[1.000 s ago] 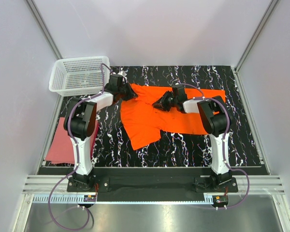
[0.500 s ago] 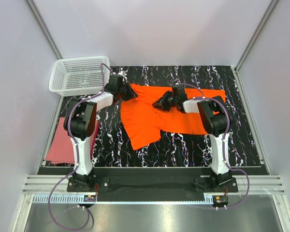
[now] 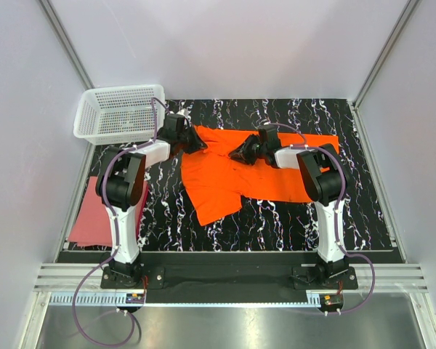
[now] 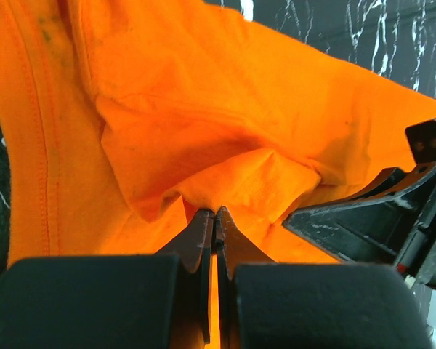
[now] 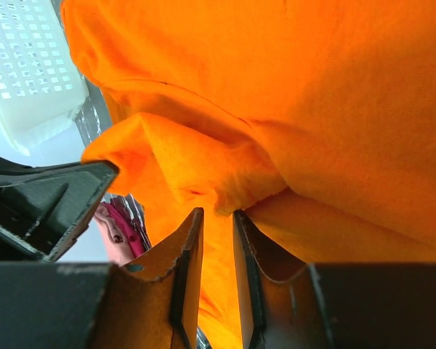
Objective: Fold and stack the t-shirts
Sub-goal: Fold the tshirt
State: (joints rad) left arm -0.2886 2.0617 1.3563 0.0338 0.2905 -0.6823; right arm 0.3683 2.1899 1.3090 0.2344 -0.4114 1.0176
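Note:
The orange t-shirt [image 3: 247,174] lies spread and rumpled on the black marbled mat. My left gripper [image 3: 195,140] is at the shirt's far left corner, shut on a pinch of the orange cloth [image 4: 215,211]. My right gripper [image 3: 240,152] hangs over the shirt's upper middle, pointing left toward the other gripper. Its jaws stand slightly apart, with a raised fold of the orange cloth [image 5: 218,211] right at their tips and not squeezed. The pink-red t-shirt [image 3: 93,214] lies flat at the mat's left edge, away from both grippers.
A white mesh basket [image 3: 120,113] stands at the back left corner, just behind the left arm. White walls and metal rails close in the mat on three sides. The two grippers face each other a short way apart.
Both grippers have hardly moved, the left still pinching the cloth. The shirt's outline has barely changed.

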